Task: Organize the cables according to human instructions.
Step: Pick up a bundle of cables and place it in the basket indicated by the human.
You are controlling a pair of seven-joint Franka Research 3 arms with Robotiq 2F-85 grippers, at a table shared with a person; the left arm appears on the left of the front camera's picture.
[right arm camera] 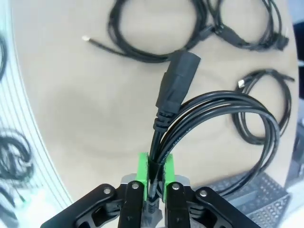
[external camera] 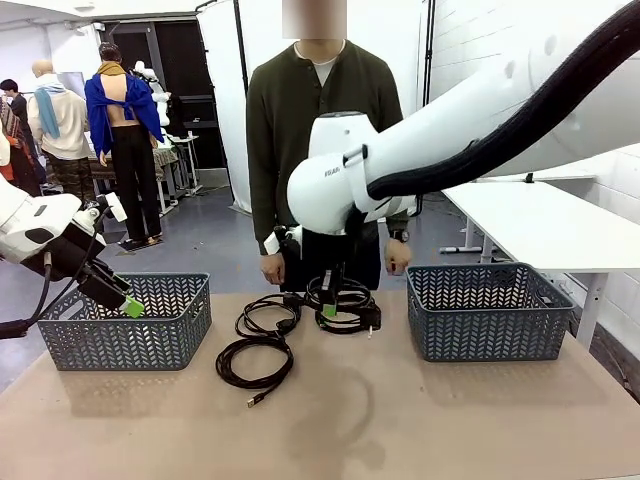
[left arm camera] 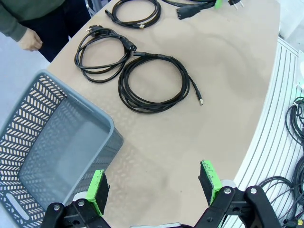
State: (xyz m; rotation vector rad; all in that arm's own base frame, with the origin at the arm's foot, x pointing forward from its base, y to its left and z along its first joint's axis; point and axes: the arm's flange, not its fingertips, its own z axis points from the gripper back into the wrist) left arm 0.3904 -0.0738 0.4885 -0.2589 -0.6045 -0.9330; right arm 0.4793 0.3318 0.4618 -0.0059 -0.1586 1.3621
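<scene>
Right wrist view: the right claw [right arm camera: 154,164] is pinched tight on one cable [right arm camera: 223,102], at 12 o'clock on the bench [external camera: 450,420]. It is best carried to the right, its loops already clear of the other cables [external camera: 256,362], at its 9 o'clock in the front view. The left claw [left arm camera: 153,178] gapes wide, empty.

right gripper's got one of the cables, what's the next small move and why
Probably move the right gripper to the right a little. Its green pads are pinched shut on the thick power cable, whose coil already hangs well above the other cables on the table, so it can be carried to the nearer basket, on the right. Which basket is wanted, the pictures do not show.
</scene>
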